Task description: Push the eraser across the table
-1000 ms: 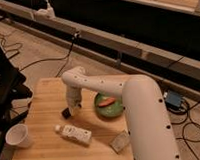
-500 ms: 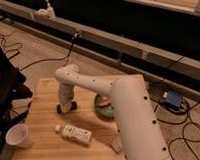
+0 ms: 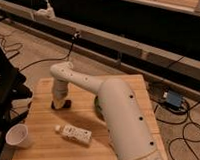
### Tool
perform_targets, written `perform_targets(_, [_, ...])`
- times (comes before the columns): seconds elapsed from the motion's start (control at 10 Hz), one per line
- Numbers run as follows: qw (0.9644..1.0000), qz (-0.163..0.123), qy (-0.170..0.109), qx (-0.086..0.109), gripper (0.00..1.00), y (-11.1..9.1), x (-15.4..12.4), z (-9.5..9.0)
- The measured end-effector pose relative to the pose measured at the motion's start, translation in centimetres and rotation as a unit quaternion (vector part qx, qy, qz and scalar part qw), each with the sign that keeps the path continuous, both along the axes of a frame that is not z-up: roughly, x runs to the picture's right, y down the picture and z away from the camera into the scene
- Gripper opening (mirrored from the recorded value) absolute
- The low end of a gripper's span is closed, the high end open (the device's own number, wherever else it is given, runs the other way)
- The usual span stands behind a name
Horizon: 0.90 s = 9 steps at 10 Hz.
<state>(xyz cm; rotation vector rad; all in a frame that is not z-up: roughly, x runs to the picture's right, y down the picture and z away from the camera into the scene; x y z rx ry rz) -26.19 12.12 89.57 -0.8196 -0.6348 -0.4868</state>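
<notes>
The floor takes up most of the view, dim and crossed by dark cables. A long pale rail runs diagonally across it from upper left to right, and a small blue box lies on the floor at the right with cables around it.

The table stands in the lower middle, a light wooden top of joined planks, seen from above at an angle.

The robot arm is white and thick. It rises from the lower right of the view, covers the right part of the table, and bends over the top toward the left, ending in a narrower section that points down at the table's left half.

A dark chair-like shape stands just off the table's left edge.

A white bottle with a label lies on its side near the front of the table, its cap toward the left. A white cup stands upright at the front left corner. A sliver of a green bowl shows beside the arm, mostly hidden behind it.

The gripper is down at the tabletop at the end of the arm. The eraser, a small flat black block, lies on the left half of the table right at the gripper, apparently touching it.
</notes>
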Motion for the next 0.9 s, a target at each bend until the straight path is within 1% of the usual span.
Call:
perform_targets(0.2, [0.9997,0.007,-0.025,0.003,0.0,-1.6,-2.3,0.1])
perform_targets(0.3, [0.9991,0.007,-0.041,0.005,0.0,-2.3,-4.0,0.0])
perform_targets(0.4, [0.9985,0.006,-0.054,0.008,0.0,-2.9,-5.4,-0.1])
perform_targets(0.5, [0.9976,0.0,-0.068,0.015,0.0,-3.4,-6.8,-0.3])
perform_targets(0.6, [0.9969,-0.007,-0.075,0.024,0.0,-3.9,-7.4,-0.5])
perform_targets(0.7, [0.9965,-0.01,-0.077,0.031,0.0,-4.5,-7.1,-0.6])
perform_targets(0.9, [0.9968,-0.01,-0.072,0.033,0.02,-4.7,-6.5,-0.4])
